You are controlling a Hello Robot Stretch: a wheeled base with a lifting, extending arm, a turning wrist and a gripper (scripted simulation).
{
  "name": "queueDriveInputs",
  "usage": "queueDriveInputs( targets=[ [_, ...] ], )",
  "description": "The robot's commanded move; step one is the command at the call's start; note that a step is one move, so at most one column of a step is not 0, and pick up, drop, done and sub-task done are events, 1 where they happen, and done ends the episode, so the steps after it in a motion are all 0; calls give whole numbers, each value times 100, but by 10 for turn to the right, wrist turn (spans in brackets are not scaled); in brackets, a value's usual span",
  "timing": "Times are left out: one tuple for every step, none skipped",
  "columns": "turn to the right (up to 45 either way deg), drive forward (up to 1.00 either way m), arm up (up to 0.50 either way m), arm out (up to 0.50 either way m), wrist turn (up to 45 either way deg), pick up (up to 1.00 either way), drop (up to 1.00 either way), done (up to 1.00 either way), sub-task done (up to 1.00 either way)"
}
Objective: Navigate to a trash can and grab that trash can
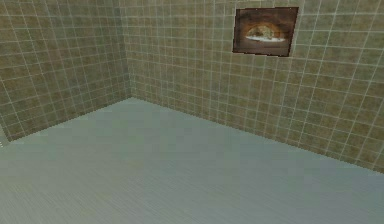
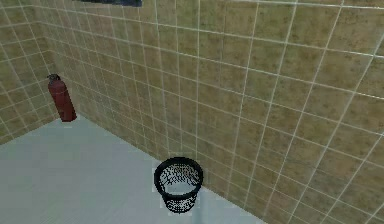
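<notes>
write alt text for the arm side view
A black mesh trash can stands on the pale floor close to a tan tiled wall. Farther left, a red fire extinguisher is set against the wall.

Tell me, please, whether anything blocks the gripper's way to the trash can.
Nothing visible does: the black mesh trash can stands on bare floor by the tiled wall, and the red fire extinguisher stands apart at the arm side view's left.
</notes>
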Motion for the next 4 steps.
queueDriveInputs(
  targets=[
    [0, 0, 32, 0, 0, 0, 0, 0, 0],
    [0, 0, 0, 48, 0, 0, 0, 0, 0],
    [0, 0, 0, 0, 450, 0, 0, 0, 0],
    [0, 0, 0, 0, 450, 0, 0, 0, 0]
  ],
)
